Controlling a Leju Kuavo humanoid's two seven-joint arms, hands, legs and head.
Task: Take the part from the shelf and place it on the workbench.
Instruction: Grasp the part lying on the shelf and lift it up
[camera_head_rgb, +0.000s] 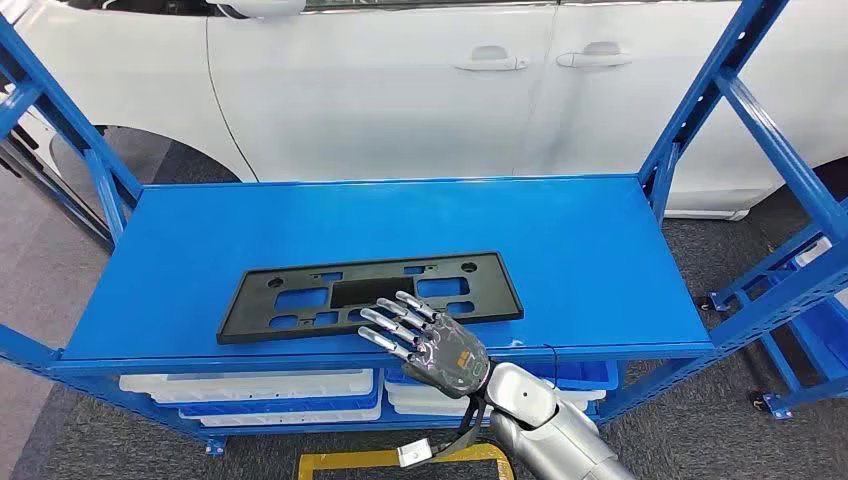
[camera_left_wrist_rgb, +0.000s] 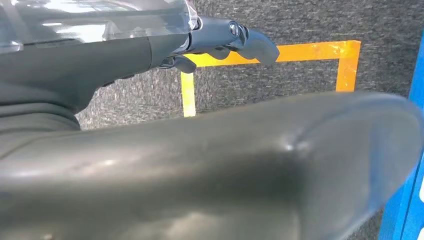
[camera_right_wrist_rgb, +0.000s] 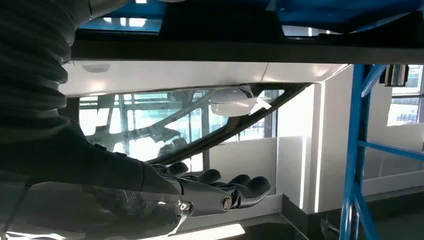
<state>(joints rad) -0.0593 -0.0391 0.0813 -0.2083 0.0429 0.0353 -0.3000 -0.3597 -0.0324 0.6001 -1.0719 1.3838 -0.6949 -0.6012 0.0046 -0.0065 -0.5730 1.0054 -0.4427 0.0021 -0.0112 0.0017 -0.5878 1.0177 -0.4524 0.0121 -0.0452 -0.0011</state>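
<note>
flat black slotted part (camera_head_rgb: 371, 295), blue shelf (camera_head_rgb: 600, 250)

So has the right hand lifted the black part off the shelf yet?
No. In the head view the black part lies flat on the blue shelf, with the right hand spread open at its near edge.

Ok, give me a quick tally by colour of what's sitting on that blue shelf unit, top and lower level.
Black: 1, the flat part on the top shelf.
White: 4 bins, two stacked at left, two at right.
Blue: 2 bins on the lower level.
Total: 7.
</note>
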